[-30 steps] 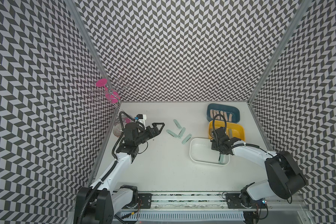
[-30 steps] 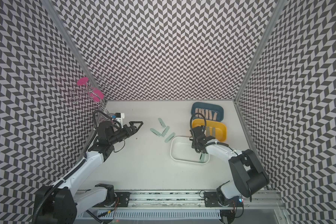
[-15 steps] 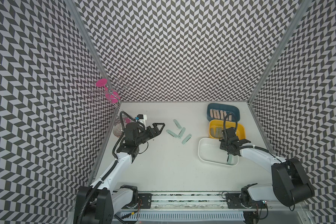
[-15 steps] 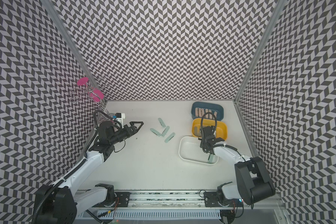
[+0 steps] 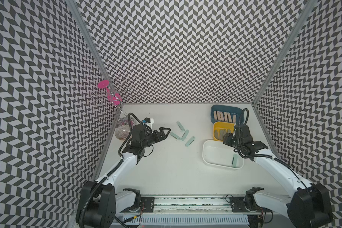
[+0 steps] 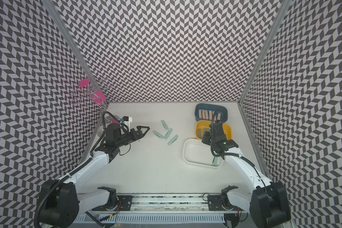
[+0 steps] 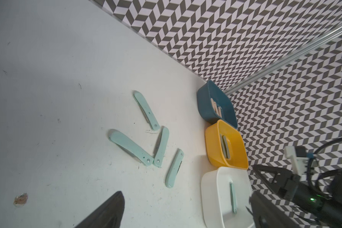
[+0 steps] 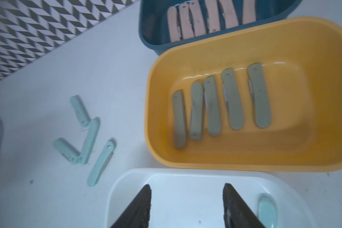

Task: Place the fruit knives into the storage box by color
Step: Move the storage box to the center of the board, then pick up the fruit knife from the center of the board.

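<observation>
We see the white plastic box (image 5: 211,156) shifted; one pale mint knife (image 5: 235,162) inside, four loose knives (image 5: 190,141) beside; right tool (image 8: 187,185), left tool (image 5: 166,132) spread, empty.

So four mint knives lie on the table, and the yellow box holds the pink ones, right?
Not quite. The yellow box holds grey-green knives; the pink ones are in the blue box. The right wrist view shows it. Four mint knives do lie on the table.

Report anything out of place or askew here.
Four mint knives lie scattered on the table, outside the white box, which holds only one mint knife. In the yellow box, one olive knife points opposite to its neighbours.
</observation>
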Motion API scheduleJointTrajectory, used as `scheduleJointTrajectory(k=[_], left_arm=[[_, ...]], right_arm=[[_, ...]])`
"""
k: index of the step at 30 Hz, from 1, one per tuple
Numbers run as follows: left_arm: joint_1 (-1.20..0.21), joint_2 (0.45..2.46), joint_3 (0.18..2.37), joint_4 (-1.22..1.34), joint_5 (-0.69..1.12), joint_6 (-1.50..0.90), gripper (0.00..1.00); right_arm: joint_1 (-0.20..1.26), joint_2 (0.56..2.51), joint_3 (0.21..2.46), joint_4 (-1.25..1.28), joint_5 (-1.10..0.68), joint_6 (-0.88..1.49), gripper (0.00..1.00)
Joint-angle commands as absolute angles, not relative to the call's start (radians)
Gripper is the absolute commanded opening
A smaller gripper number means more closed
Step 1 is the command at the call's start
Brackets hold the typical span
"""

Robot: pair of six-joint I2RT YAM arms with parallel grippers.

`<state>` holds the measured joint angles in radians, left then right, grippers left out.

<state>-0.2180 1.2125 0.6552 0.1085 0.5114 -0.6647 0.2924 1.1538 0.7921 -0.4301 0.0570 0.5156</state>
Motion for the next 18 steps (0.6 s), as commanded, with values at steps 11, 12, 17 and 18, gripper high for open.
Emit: scheduleJointTrajectory(k=[11, 12, 17, 18], left_arm=[[-0.248, 1.319, 0.775, -0.096, 0.228, -0.590, 1.00], [-0.239, 1.321, 0.777, -0.105, 0.225, -0.592, 1.00], [-0.153, 1.302, 0.757, -0.120, 0.250, -0.611, 1.00], [-0.128, 1.292, 0.746, -0.111, 0.270, -0.616, 1.00]], right_arm=[[0.592, 1.443, 1.092, -0.315, -0.082, 0.451, 0.61], [0.615, 1.476, 1.129, -0.315, -0.082, 0.439, 0.62], [0.705, 1.701, 1.316, -0.311, -0.065, 0.362, 0.66], [0.718, 1.749, 1.361, -0.315, -0.061, 0.345, 0.66]])
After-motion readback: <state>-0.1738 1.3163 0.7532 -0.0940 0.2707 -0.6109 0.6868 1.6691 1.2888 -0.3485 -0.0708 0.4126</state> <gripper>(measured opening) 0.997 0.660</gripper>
